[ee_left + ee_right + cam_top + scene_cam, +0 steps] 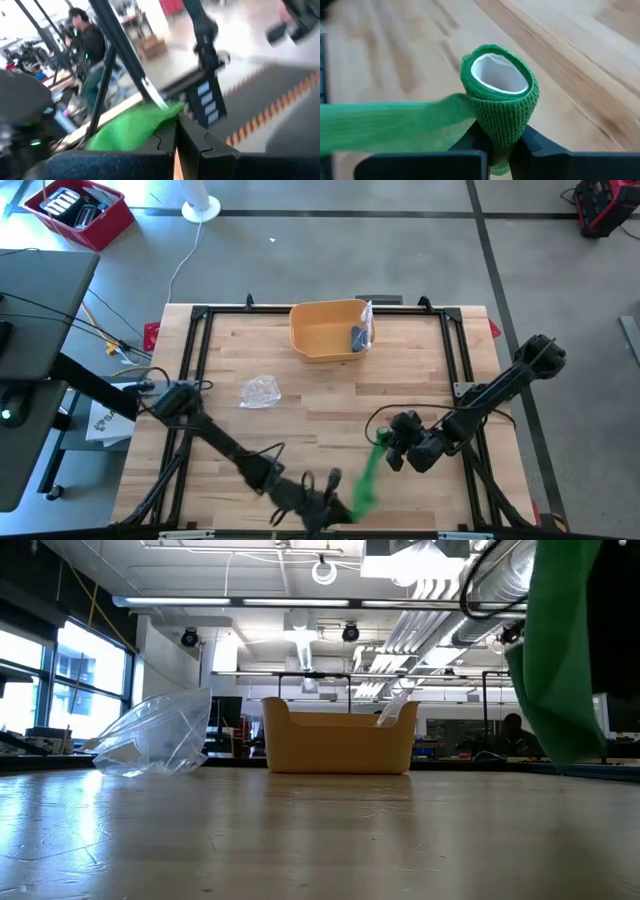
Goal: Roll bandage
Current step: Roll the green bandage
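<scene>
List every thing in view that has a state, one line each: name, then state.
green bandage: partly unrolled, loose strip stretched between both grippers
bandage roll: white core visible, clamped upright
right gripper: shut on the roll
left gripper: shut on the strip's free end
yellow bin: upright, holding a dark item and a clear wrapper
clear plastic bag: crumpled, lying on the table

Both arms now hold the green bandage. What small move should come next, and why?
Probably the right gripper should turn its wrist to wind the strip onto the roll. Its jaws are shut on the bandage roll, which shows a white core, and the loose green strip stretches to the left gripper, whose jaws are shut on the strip's far end, so it looks taut enough to wind.
</scene>
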